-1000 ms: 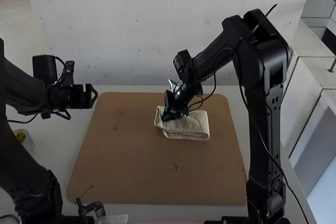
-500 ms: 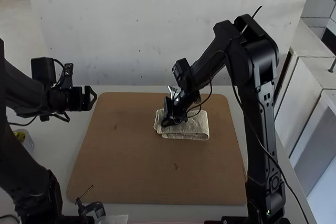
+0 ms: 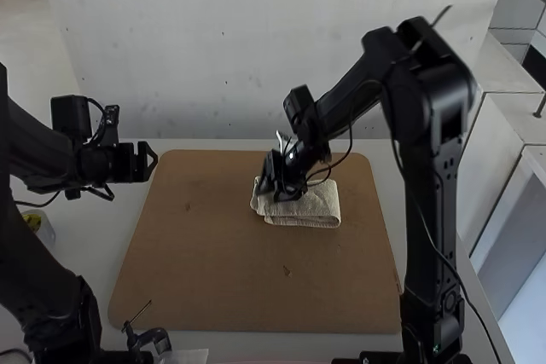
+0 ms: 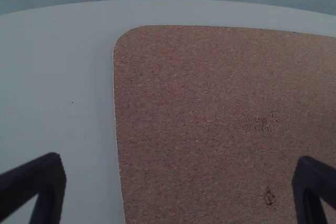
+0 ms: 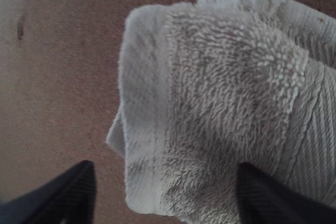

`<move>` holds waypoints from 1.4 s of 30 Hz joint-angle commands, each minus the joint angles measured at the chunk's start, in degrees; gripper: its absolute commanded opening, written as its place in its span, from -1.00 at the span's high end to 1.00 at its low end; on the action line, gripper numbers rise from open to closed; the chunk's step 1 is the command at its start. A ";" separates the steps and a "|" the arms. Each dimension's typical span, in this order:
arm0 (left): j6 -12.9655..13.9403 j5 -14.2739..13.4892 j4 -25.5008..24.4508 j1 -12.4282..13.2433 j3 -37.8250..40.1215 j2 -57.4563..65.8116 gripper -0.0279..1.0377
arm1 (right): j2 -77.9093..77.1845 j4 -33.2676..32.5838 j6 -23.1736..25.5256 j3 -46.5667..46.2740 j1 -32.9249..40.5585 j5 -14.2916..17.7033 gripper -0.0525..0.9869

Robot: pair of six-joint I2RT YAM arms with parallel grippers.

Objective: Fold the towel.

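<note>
In the high view I take 12 o'clock as the far edge of the brown board (image 3: 213, 279). The board lies on a pale table (image 3: 90, 245).

The towel (image 3: 311, 208) rests on the board, off centre toward 1 to 2 o'clock. It is folded into a compact rectangular pad with stacked layers. In the right wrist view, a lower layer extends past the upper one at two places.

My right gripper (image 3: 271, 193) is at the towel's 10 o'clock portion. Its wrist view shows the fingers (image 5: 65, 195) set apart, one over the board and the other over the towel. I cannot tell whether either finger touches the cloth.

My left gripper (image 3: 152, 162) is near the board's 10 o'clock corner. Its fingers (image 4: 50, 182) are spread wide, with nothing clamped between them.

A small container (image 3: 41, 232) is at 9 o'clock, off the board.
</note>
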 commanded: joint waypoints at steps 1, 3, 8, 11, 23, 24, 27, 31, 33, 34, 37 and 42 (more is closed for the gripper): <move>-0.92 1.15 0.43 0.07 -0.33 -2.10 -0.86 | -6.16 -0.85 1.07 -0.56 0.15 0.42 -0.44; -1.27 1.15 0.43 -0.19 -0.50 -2.80 -0.86 | -9.06 -1.46 1.16 -0.99 0.15 0.50 -0.74; -3.56 0.71 0.34 -2.12 -0.50 -5.70 -0.87 | -18.29 -2.08 0.72 -3.72 -2.66 0.59 -0.97; -5.23 -1.75 0.61 -4.32 -0.85 -9.83 -0.88 | -24.62 -0.23 0.10 -7.06 -7.67 2.00 -0.97; -11.82 -8.34 12.74 -8.98 -10.08 -20.55 -0.84 | -45.36 23.06 -0.07 -27.01 -28.50 12.02 -0.95; -11.82 -8.43 13.26 -9.07 -11.14 -21.96 -0.83 | -46.68 23.50 -0.69 -28.15 -29.38 12.11 -0.95; -11.29 -8.52 17.39 -8.80 -14.83 -23.54 -0.82 | -50.11 24.90 -2.10 -31.14 -32.37 12.19 -0.95; -12.52 -8.43 18.36 -7.22 -17.99 -26.35 -0.82 | -55.47 26.57 -4.38 -35.62 -35.27 12.28 -0.95; -12.70 -8.52 18.45 -6.87 -19.84 -30.84 -0.82 | -58.46 28.51 -6.05 -38.52 -36.15 12.90 -0.95; -12.26 -8.61 18.45 -6.96 -20.80 -33.39 -0.82 | -59.86 29.21 -6.84 -39.84 -36.59 13.25 -0.95; -11.82 -9.22 18.10 -7.05 -22.91 -39.27 -0.82 | -63.29 29.56 -8.69 -42.92 -37.64 13.78 -0.95; -11.56 -12.39 15.11 -7.66 -27.04 -52.99 -0.83 | -67.86 34.75 -10.45 -49.95 -39.84 14.48 -0.94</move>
